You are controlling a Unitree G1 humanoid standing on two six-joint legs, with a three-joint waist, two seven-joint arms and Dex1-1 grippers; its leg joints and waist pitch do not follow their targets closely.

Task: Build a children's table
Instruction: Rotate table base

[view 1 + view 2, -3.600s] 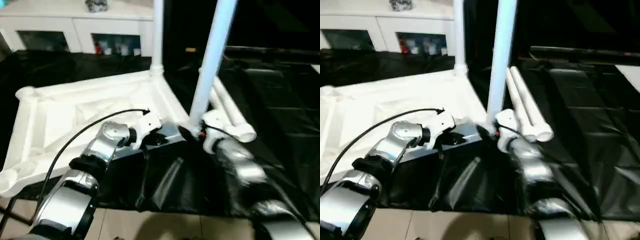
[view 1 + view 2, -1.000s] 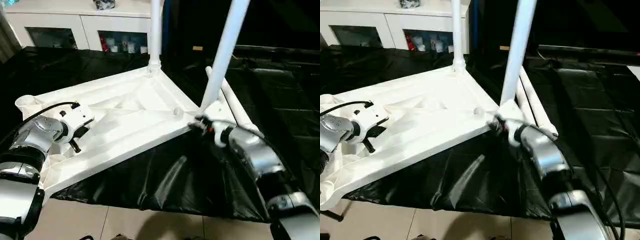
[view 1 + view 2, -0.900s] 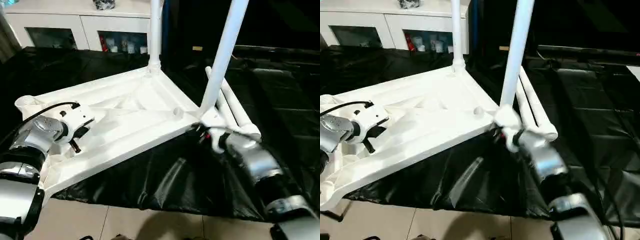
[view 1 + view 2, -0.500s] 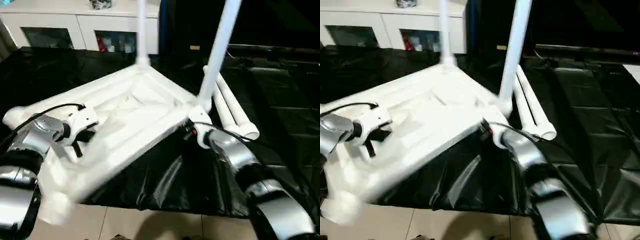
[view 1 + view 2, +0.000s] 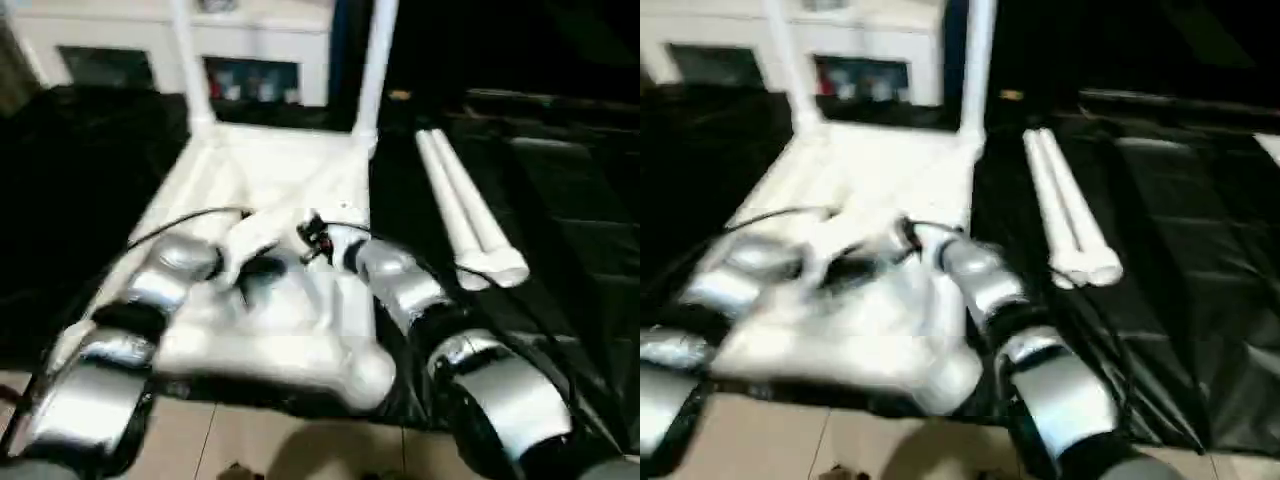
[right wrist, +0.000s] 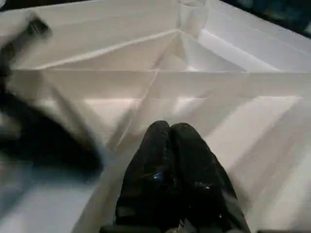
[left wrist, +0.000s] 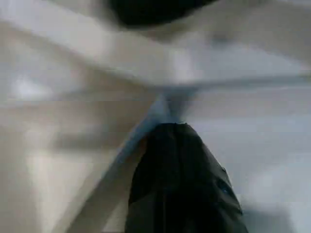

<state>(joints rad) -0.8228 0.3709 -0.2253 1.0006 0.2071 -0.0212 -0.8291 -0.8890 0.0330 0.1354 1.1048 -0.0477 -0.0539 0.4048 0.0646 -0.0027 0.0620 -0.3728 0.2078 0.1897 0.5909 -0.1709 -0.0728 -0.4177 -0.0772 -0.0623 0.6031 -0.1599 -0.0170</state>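
The children's table's white tabletop (image 5: 290, 170) lies upside down on a black sheet, its ribbed underside facing up. Two white legs (image 5: 186, 70) (image 5: 372, 70) stand upright in its far corner sockets. Two more loose legs (image 5: 465, 210) lie side by side on the sheet to the right. Both grippers hover close together over the middle of the underside. My left gripper (image 5: 248, 272) is shut, and its fingertips (image 7: 177, 145) rest at a rib. My right gripper (image 5: 308, 232) is shut, fingers (image 6: 170, 160) pressed together just above the ribs, holding nothing.
A white cabinet (image 5: 250, 40) with glass doors stands behind the work. The black sheet (image 5: 560, 200) covers the surface to the right. Pale floor tiles (image 5: 260, 450) show below the sheet's front edge, where the tabletop's near corner socket (image 5: 365, 372) lies.
The tabletop has swung round on the sheet, so both legged corners now point away. My right gripper left the corner, shut, and came over the middle. The head view shifted too.
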